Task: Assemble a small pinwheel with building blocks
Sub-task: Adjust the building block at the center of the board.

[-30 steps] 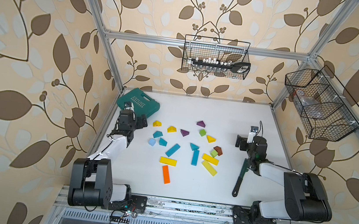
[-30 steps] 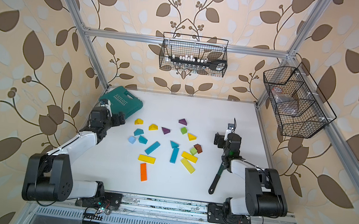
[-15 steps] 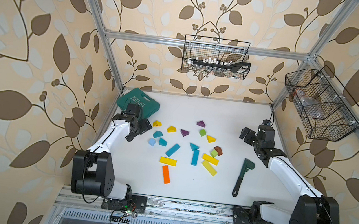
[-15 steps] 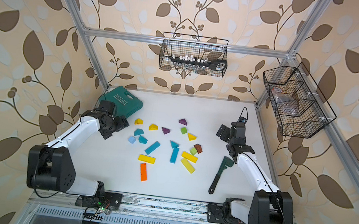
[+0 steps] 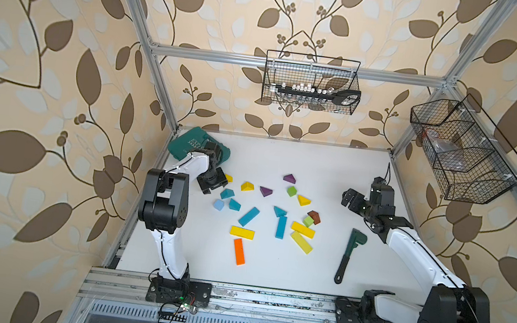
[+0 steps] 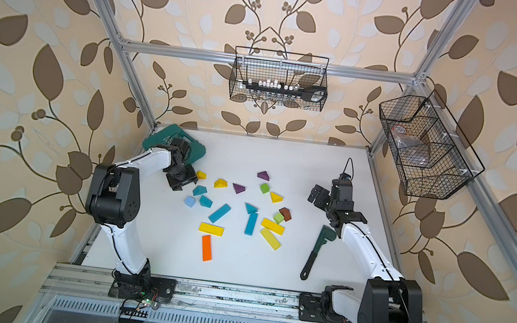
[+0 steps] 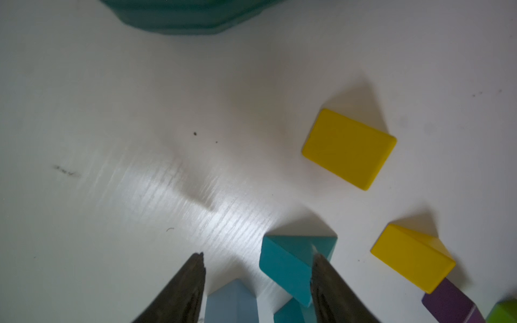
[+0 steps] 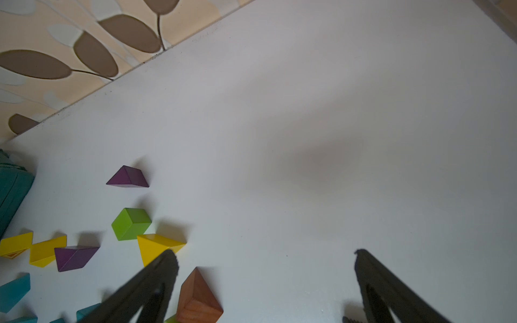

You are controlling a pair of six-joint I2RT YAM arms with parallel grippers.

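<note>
The building blocks (image 5: 279, 211), small matte wedges, cubes and flat bars, lie loose and unassembled across the middle of the white table (image 5: 284, 158). Along the far side of the scatter sit 2 purple wedges (image 5: 289, 178), a green cube (image 5: 292, 191) and 3 yellow wedges (image 5: 247, 186). Toward the left arm are 2 teal wedges (image 5: 227, 194) and a pale blue block (image 5: 218, 205). Nearer the front rail lie the long pieces: 2 teal bars (image 5: 249, 216), 3 yellow bars (image 5: 242, 232) and an orange bar (image 5: 239, 251), the nearest of all. A brown block (image 5: 314, 217) touches a second green cube (image 5: 308, 221), just beside a yellow bar

The left gripper (image 7: 258, 253) hangs low at the left end of the scatter, its jaws partway apart and clasping nothing. In the left wrist view 1 finger (image 7: 330, 279) overlaps a teal wedge, and whether they touch I cannot tell; the pale blue block shows through the gap. The right gripper (image 8: 265, 253) is spread wide and empty above bare table on the right side, the brown block near 1 of its fingers

A dark green toy wrench (image 5: 350, 252) lies flat between the blocks and the right arm. A teal plastic case (image 5: 186, 142) sits in the far left corner, partly under the left arm. A black wire basket (image 5: 312, 56) hangs on the back rail and a second wire basket (image 5: 479, 190) on the right-hand frame
</note>
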